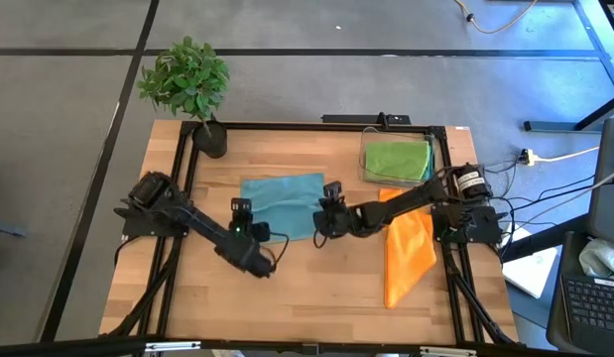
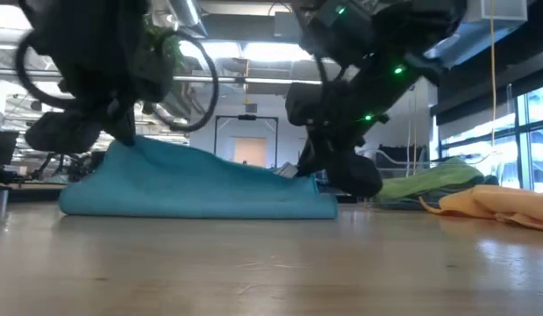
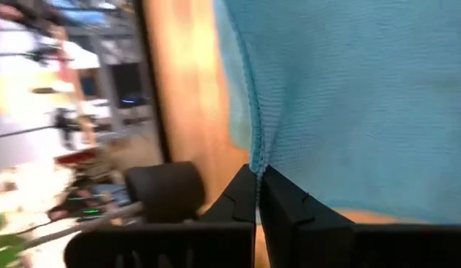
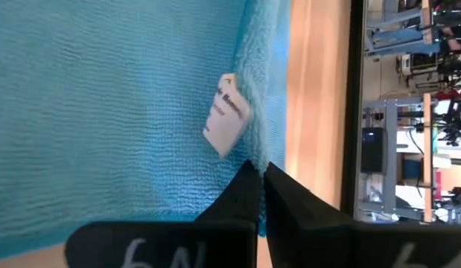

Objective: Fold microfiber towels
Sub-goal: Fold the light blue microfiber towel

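A teal microfiber towel [image 1: 284,205] lies spread on the wooden table's middle. My left gripper [image 1: 241,208] is shut on its left edge and my right gripper [image 1: 332,193] is shut on its right edge. In the low view the towel [image 2: 201,189] rises toward its left end and is also held up at its right end. An orange towel [image 1: 408,248] lies rumpled on the table at the right. A lime green towel [image 1: 396,161] rests in a clear bin at the far right. My left gripper pinches the teal towel's hemmed left edge [image 3: 254,152] between its two fingers, slanting down from the near left. That edge [image 2: 131,149] is raised off the table, and so is the right edge. My right gripper pinches the towel's right edge [image 4: 252,149] between its two fingers, just beside the white label [image 4: 225,114]. It comes slanting down from the table's right. The edge [image 2: 293,173] is slightly raised here, and part of the towel lies on the table.
A potted plant [image 1: 187,84] stands at the table's far left corner. The clear bin [image 1: 368,167] sits against the far right frame rail. Bare wood [image 1: 287,288] stretches along the near side of the table.
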Robot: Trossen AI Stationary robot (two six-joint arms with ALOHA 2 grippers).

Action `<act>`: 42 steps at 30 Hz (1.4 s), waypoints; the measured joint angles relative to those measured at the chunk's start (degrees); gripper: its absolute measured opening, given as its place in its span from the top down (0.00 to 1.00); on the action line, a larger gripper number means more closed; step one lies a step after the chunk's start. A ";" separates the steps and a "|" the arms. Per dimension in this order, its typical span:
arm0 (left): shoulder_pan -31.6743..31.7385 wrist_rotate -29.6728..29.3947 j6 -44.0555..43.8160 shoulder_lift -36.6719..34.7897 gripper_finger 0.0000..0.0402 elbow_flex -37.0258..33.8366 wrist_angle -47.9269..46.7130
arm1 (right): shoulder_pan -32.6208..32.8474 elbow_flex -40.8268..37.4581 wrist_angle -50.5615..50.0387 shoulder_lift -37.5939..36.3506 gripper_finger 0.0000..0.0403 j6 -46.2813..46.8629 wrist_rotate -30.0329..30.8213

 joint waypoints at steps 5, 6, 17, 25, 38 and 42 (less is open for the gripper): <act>4.93 5.49 5.88 -7.10 1.00 -3.60 8.65 | -3.60 0.02 1.59 -0.02 0.97 -2.63 -2.31; 5.65 5.52 6.36 -8.77 1.00 -4.14 9.37 | -4.35 0.04 2.13 -0.02 0.97 -3.21 -2.94; 14.63 13.25 15.01 -21.98 1.00 -17.05 27.77 | -9.68 0.06 3.07 -0.07 0.95 -5.05 -8.02; 18.87 8.71 18.85 -22.13 1.00 -21.05 34.02 | -11.68 0.06 3.05 -0.07 0.98 -2.10 -13.39; 26.06 8.33 22.53 -22.13 0.95 -22.88 39.86 | -15.51 -0.07 2.67 -0.09 0.93 2.79 -20.11; 27.54 8.58 22.56 -22.13 0.92 -23.38 41.60 | -16.49 -0.07 2.50 -0.09 0.93 4.20 -22.70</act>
